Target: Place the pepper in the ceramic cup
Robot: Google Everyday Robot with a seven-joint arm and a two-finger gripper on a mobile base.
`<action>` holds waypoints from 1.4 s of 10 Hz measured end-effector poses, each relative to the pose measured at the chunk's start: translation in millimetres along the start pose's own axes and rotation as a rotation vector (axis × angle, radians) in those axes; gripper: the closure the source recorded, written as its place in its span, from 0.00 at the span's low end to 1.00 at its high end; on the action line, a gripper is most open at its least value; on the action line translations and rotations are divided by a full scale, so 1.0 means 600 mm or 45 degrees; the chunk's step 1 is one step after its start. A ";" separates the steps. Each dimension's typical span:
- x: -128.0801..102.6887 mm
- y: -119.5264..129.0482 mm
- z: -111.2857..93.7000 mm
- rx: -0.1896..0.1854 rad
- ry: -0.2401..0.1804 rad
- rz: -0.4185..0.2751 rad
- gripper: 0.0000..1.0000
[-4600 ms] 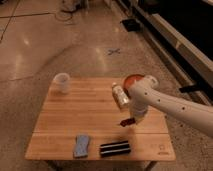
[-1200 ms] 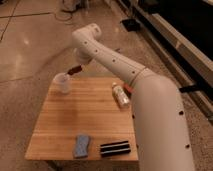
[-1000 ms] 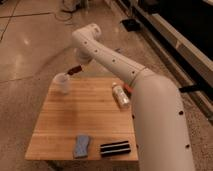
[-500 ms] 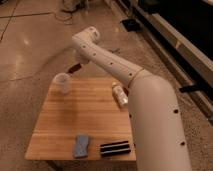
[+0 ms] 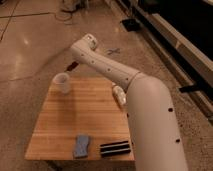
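The white arm (image 5: 125, 82) reaches across the wooden table (image 5: 85, 117) toward its far left corner. The gripper (image 5: 73, 65) hangs just beyond the table's back edge, above and slightly right of the ceramic cup (image 5: 62, 83), its fingers closed around the pepper (image 5: 72, 66), which is clear of the cup. The cup stands upright near the far left corner. A white bottle (image 5: 119, 94) lies beside the arm; a blue sponge (image 5: 81, 145) and a black object (image 5: 115, 148) lie near the front edge
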 end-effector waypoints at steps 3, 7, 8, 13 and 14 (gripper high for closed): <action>-0.021 -0.005 0.028 0.020 0.048 -0.072 1.00; -0.042 -0.011 0.058 0.013 0.104 -0.126 1.00; -0.048 -0.014 0.065 0.011 0.114 -0.140 1.00; -0.079 -0.035 0.092 0.006 0.146 -0.203 0.78; -0.083 -0.039 0.097 0.004 0.154 -0.217 0.67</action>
